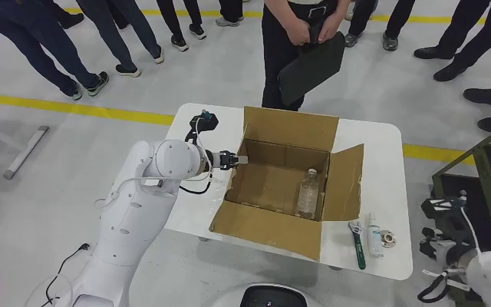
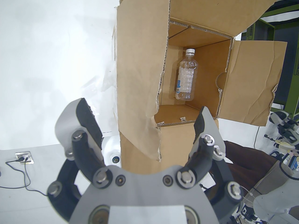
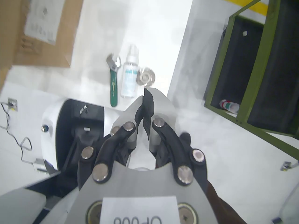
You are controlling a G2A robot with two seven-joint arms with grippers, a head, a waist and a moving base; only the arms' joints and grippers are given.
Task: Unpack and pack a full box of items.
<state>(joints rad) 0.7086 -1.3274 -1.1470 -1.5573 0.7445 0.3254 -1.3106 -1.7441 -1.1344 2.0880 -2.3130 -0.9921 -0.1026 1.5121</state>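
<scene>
An open cardboard box (image 1: 265,222) stands on the white table (image 1: 383,146) with its flaps raised. A clear plastic bottle (image 1: 308,193) with a white cap lies inside against the right wall; the left wrist view also shows the bottle (image 2: 186,75). My left gripper (image 1: 240,160) hangs open at the box's left flap (image 2: 137,75), one finger on each side of that flap's edge, nothing gripped. My right gripper (image 3: 145,99) is shut and empty, off the table's right side, above a green-handled wrench (image 3: 113,82), a small spray bottle (image 3: 129,78) and a round metal part (image 3: 146,76).
The wrench (image 1: 358,244), spray bottle (image 1: 374,235) and metal part (image 1: 389,239) lie on the table's front right corner. A green metal rack (image 3: 254,71) stands right of the table. Several people stand behind the table's far edge.
</scene>
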